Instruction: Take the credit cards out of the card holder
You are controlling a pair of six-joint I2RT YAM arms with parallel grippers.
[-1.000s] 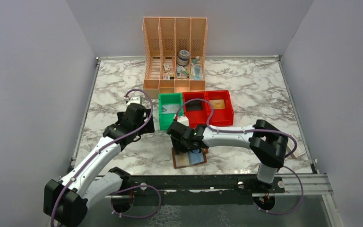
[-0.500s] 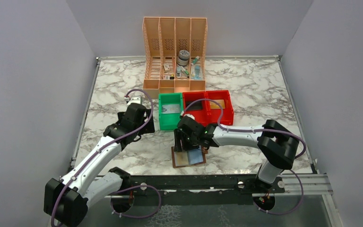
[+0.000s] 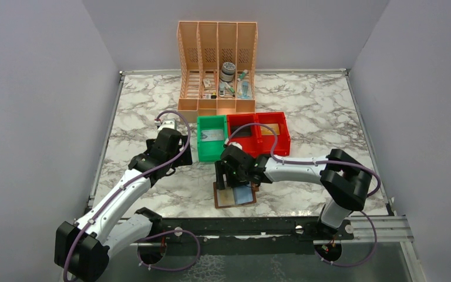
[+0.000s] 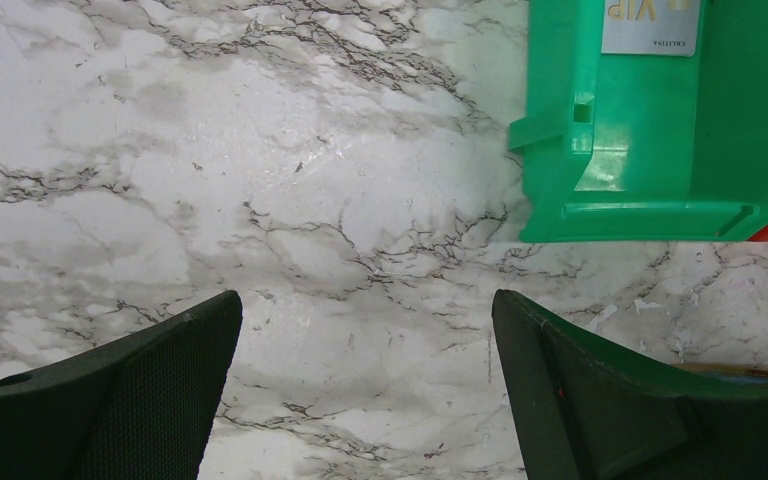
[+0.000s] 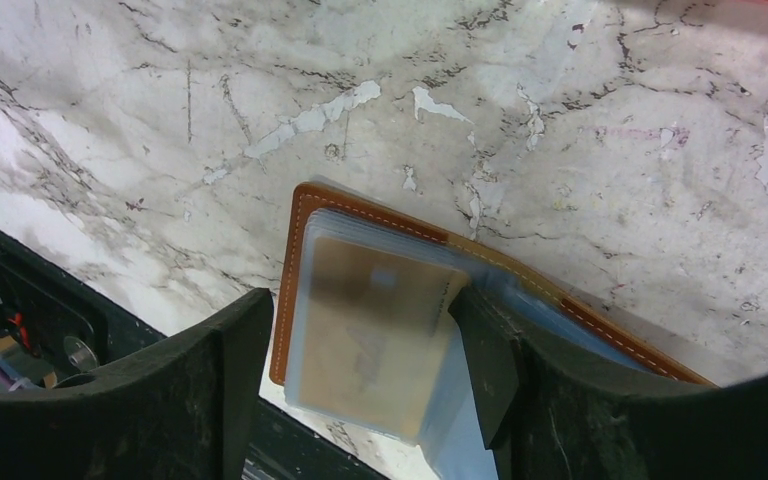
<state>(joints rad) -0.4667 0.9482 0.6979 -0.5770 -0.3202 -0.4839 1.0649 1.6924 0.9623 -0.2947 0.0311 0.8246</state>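
holder (image 5: 285, 290): lies open at near table (image 3: 305, 111) edge, cards (image 5: 370, 335) face up in sleeves for picking. right gripper (image 5: 360, 315): jaws apart, straddling the tan one. left gripper (image 4: 365, 310): jaws wide, parked clear beside green bin (image 4: 650, 150).

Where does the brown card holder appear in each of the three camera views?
Top external: card holder low centre, near the front edge, below the right gripper.
Left wrist: not clearly in it; a brown sliver at the right edge, too small to tell.
Right wrist: centre, between that gripper's fingers.
Shared landmark: marble tabletop.
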